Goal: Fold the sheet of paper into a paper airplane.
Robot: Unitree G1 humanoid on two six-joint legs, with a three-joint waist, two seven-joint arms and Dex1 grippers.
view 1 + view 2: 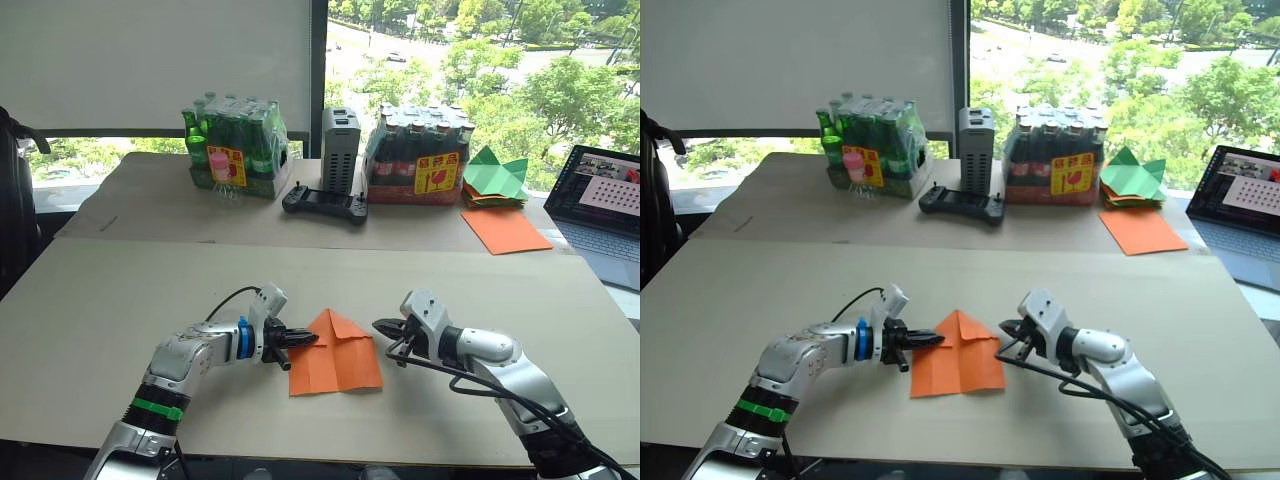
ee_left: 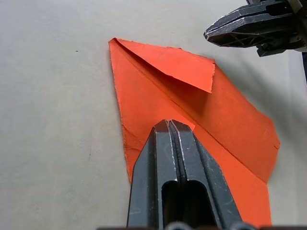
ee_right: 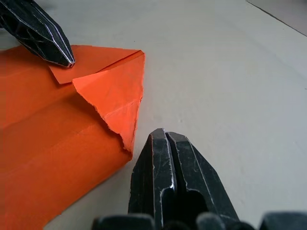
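The big tan table [image 1: 120, 300] holds the sheet of paper [image 1: 335, 365] near the middle of its front edge, folded to a point. The left gripper [image 1: 305, 339], fingers closed, presses on the paper's left side. The right gripper [image 1: 384, 327], closed and empty, sits just off its right side.

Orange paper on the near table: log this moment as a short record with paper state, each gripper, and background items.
paper: sheet of paper flat on the table, top corners folded into a point facing away from the robot
left gripper: shut, tips pressing on the paper's left part
right gripper: shut, just off the paper's right edge, not touching
background: two bottle packs, green paper shapes, larger orange sheet, laptop
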